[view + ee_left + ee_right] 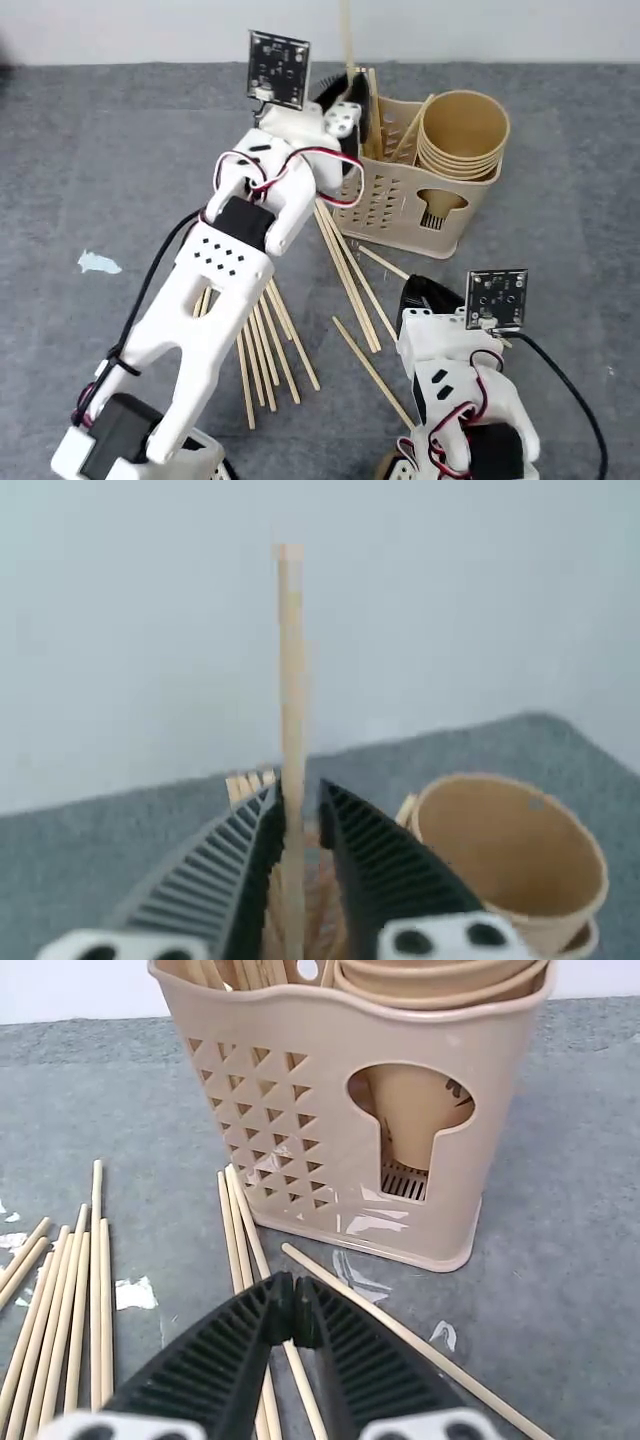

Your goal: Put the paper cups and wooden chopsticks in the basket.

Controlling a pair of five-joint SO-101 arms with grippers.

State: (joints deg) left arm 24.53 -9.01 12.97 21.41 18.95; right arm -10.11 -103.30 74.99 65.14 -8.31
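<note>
My left gripper (350, 100) is over the left end of the beige basket (400, 215), shut on one wooden chopstick (347, 35) that stands upright. In the left wrist view the chopstick (290, 660) rises between the black fingers (365, 850), next to stacked paper cups (510, 850). The cups (463, 130) sit nested in the basket's right half, with a few chopsticks (385, 120) leaning in the left half. Loose chopsticks (265, 345) lie on the table under the left arm, more (345, 265) beside the basket. My right gripper (293, 1295) is shut and empty, low over chopsticks (238, 1225) in front of the basket (300, 1090).
A single chopstick (372, 360) lies diagonally left of the right arm. A fan of chopsticks (70, 1300) spreads on the grey mat. A pale scrap (100, 263) sits at the left. A light wall runs behind the table.
</note>
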